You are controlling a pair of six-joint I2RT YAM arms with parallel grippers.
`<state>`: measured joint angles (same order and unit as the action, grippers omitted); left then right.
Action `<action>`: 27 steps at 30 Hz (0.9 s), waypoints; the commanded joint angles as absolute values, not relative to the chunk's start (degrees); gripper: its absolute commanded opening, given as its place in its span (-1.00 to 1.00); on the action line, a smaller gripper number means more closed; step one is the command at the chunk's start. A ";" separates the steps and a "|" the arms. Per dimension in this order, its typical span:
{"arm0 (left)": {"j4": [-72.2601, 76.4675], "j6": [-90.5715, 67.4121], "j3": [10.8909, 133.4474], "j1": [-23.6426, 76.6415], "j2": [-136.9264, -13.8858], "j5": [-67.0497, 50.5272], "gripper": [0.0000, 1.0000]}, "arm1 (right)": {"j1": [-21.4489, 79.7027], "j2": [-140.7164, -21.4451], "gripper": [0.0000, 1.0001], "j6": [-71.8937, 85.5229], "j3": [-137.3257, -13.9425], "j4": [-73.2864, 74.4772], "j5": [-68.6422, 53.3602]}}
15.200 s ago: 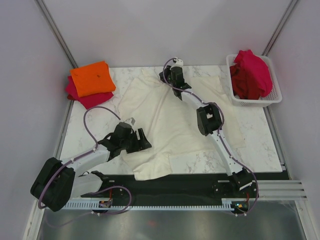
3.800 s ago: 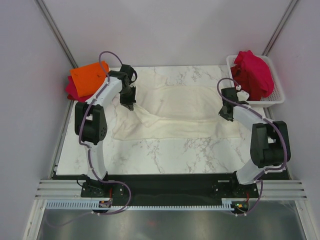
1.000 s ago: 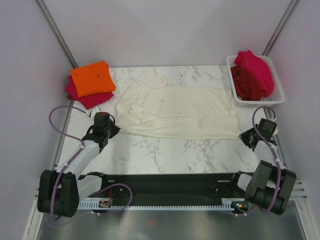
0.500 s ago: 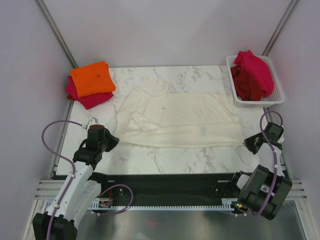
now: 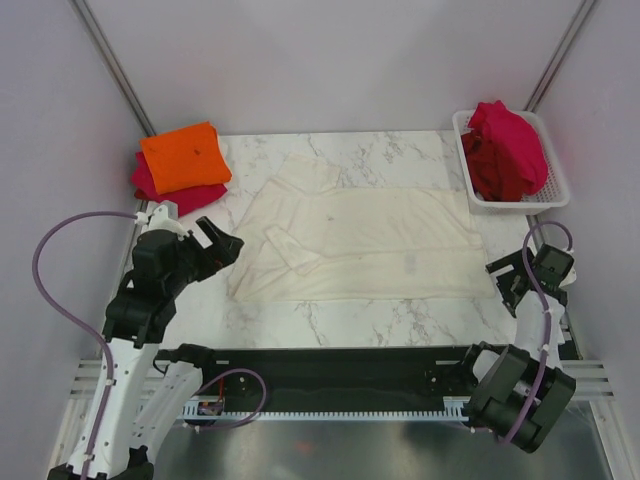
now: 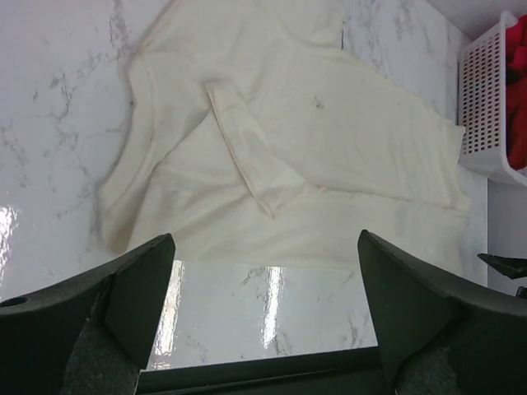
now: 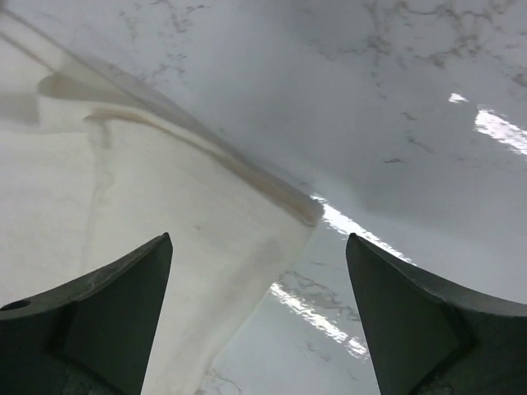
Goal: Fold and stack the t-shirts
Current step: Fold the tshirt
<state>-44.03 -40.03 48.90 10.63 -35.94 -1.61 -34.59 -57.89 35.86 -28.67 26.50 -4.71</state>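
The grey-veined white marble counter (image 5: 330, 310) fills the middle of the overhead view. The biggest thing on it is the cream-white cloth t-shirt (image 5: 380, 235), lying flat across the centre. A second ago I had its near hem pinched at both ends and was drawing it down the frame. Now that hem lies lower in the picture, straight and closer to the bottom edge of the counter, and the cloth is free of me. One sleeve is doubled back over the body at centre-left, and the rest looks smooth. I judge the spreading step done and the folding proper already begun, with the near side turned over the body.

In the upper right corner stands the white plastic mesh basket (image 5: 547, 196). A loose heap of crimson red t-shirts (image 5: 505, 150) is piled above its rim, unfolded and still to be worked.

In the upper left a folded bright orange t-shirt (image 5: 183, 157) rests on a folded crimson red t-shirt (image 5: 188, 200). I take this to be the stack, and the cream shirt should end up on it.

My left hand (image 5: 218, 245) has let go. It hangs raised at the left of the frame, just beside the shirt's left edge. Its wrist camera shows its fingers spread wide with nothing between them.

My right hand (image 5: 506, 278) has released as well. It sits at the lower right beside the hem's corner with its fingers apart. Its own camera shows only bare marble and the shirt corner below.
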 commanded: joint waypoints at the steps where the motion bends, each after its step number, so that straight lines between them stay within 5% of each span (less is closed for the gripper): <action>1: -47.98 -26.91 52.38 10.63 -35.51 -0.62 1.00 | -30.60 -53.27 0.88 36.38 -31.02 23.65 -9.05; 7: -45.97 -25.76 51.07 10.64 -34.01 -3.07 1.00 | -0.48 -51.75 0.64 41.40 -40.93 19.25 2.00; 11: -42.98 -24.43 49.40 10.72 -34.54 -7.29 1.00 | 29.44 -66.76 0.56 37.45 -58.82 22.40 14.99; 14: -42.72 -24.61 48.70 10.64 -33.66 -6.95 1.00 | 42.22 -81.61 0.53 30.96 -71.22 25.30 18.28; 19: -42.01 -26.63 46.85 10.72 -30.50 -2.73 1.00 | 49.21 -106.20 0.24 22.42 -88.83 31.37 14.68; 27: -42.10 -27.68 45.88 10.72 -23.99 2.46 0.99 | 53.61 -122.76 0.02 15.48 -104.84 35.76 12.66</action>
